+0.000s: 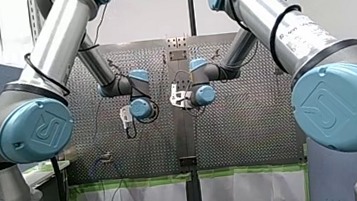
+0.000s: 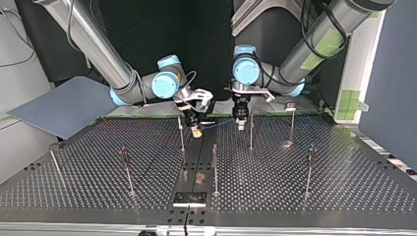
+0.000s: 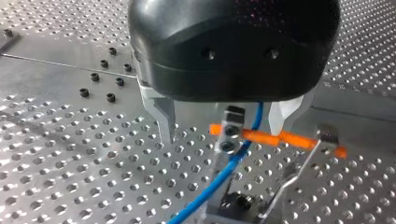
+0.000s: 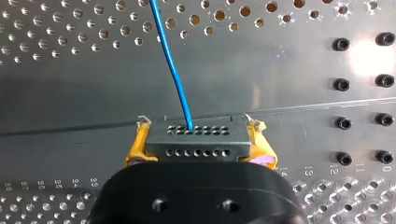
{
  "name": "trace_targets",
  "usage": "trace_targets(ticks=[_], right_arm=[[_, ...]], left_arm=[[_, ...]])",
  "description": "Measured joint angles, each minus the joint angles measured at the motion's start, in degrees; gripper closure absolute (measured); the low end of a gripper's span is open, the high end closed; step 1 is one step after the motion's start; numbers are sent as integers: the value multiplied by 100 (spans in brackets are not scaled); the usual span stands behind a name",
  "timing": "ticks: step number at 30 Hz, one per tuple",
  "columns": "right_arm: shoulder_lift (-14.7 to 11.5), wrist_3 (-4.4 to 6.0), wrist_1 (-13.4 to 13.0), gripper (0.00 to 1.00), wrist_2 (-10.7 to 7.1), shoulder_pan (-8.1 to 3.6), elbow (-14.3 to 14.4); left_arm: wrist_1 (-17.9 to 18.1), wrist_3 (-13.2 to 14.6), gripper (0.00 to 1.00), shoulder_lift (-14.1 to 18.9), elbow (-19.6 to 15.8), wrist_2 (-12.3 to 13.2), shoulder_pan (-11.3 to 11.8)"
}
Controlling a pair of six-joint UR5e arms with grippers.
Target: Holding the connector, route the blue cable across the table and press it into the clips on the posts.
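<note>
My right pincer (image 4: 196, 142) is closed on the connector (image 4: 196, 136), whose dark block sits clamped between the yellow pads (image 4: 136, 148) with two rows of small holes showing. The cable (image 4: 170, 65) leaves the connector's upper face and runs straight ahead of the pincer, above the bench (image 4: 70, 88). My left pincer (image 3: 222, 133) stands wide: its metal fingers (image 3: 161, 116) are well apart and grip nothing. Between them stands a clip (image 3: 232, 122) on top of a post, and the cable (image 3: 233, 163) comes out from under the pincer's black body, passes just beside the clip on the side of the farther finger, and slopes down past the post toward the bench (image 3: 70, 177). Whether the cable is seated in the clip I cannot tell. An orange strip (image 3: 285, 139) lies across behind the clip and reaches past the finger to a second clip (image 3: 328, 134) beside the pincer. In the top view my right pincer (image 2: 196, 129) and my left pincer (image 2: 241, 123) hang low over the bench (image 2: 319, 191), near each other, with the cable (image 2: 219, 125) stretched between them and a post (image 2: 251, 132) just beside my left pincer. More posts (image 2: 215, 169) stand farther off, well apart.
</note>
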Motion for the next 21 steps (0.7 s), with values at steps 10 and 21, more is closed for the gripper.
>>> trace_targets(ticks=[10, 21], right_arm=[[0, 0, 0, 100, -14, -4, 0], [0, 0, 0, 100, -15, -13, 1]], left_arm=[[128, -234, 0, -448, 298, -241, -52], [120, -125, 24, -597, 335, -521, -87]])
